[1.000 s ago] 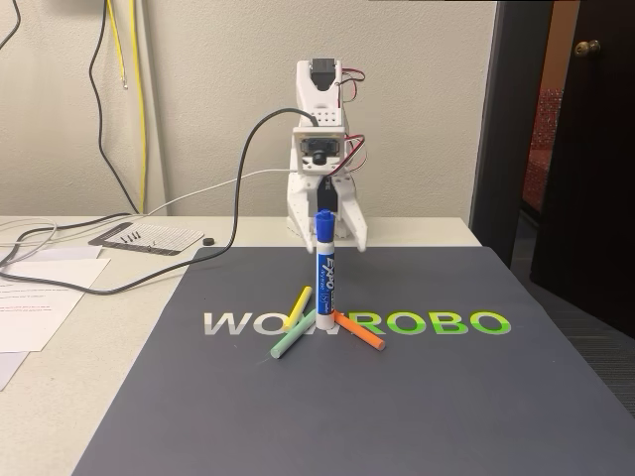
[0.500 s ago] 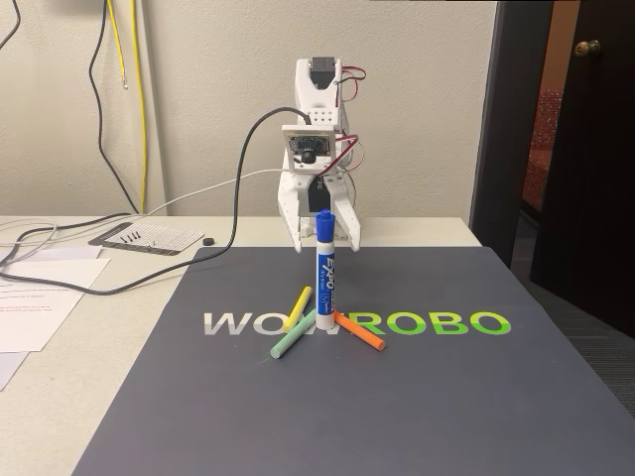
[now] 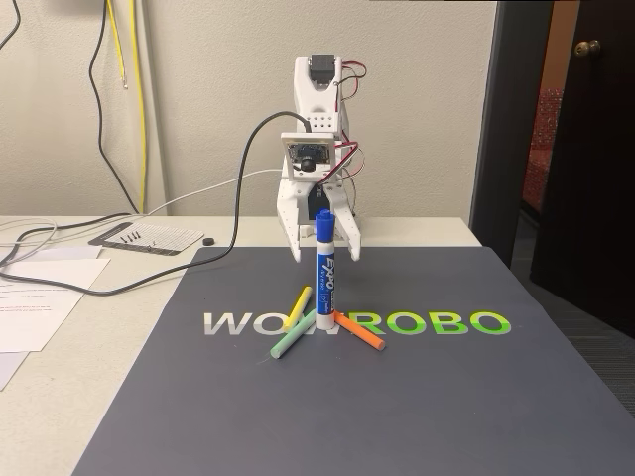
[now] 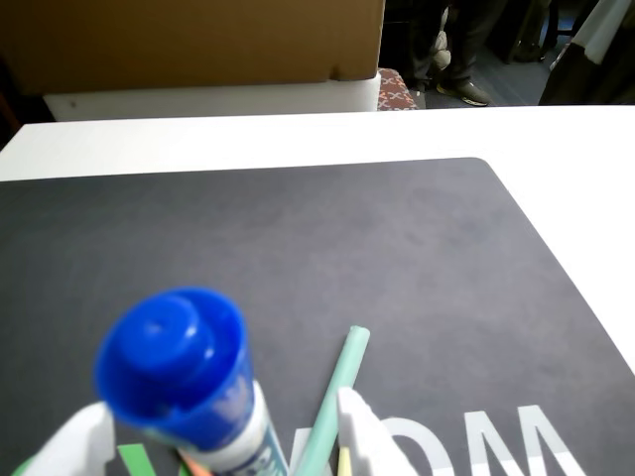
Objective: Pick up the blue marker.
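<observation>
The blue marker stands upright on the dark mat, blue cap on top, with thin coloured sticks lying around its foot. My white gripper hangs just behind it, open, one finger to each side of the barrel. In the wrist view the blue cap of the marker fills the lower left, between my two white fingertips, and the gripper is not closed on it.
A yellow stick, a green stick and an orange stick lie at the marker's base; the green stick also shows in the wrist view. Papers and cables lie on the left of the table. A dark door stands at the right.
My gripper's fingers have spread wider and the wrist has tilted up a little behind the marker. The marker and sticks have not moved.
</observation>
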Controlling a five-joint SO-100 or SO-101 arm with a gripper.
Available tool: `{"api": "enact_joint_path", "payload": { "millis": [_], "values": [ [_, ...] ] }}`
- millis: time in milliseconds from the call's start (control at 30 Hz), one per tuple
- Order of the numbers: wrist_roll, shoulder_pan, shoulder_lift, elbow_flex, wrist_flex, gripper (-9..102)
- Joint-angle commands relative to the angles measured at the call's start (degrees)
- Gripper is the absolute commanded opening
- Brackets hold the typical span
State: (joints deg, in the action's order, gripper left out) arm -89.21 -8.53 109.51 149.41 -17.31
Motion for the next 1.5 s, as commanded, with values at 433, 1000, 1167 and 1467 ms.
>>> {"api": "enact_joint_path", "payload": {
  "millis": [433,1000,1167,1467],
  "values": [
    [0.7,-0.7,-1.5,-3.5,1.0,22],
    [2.8,-3.4,-2.0,-5.3,4.6,13],
    [2.8,-3.2,-2.1,-6.3,6.0,9],
    [3.0,-3.0,-1.7,-6.8,7.3,0]
  ]
}}
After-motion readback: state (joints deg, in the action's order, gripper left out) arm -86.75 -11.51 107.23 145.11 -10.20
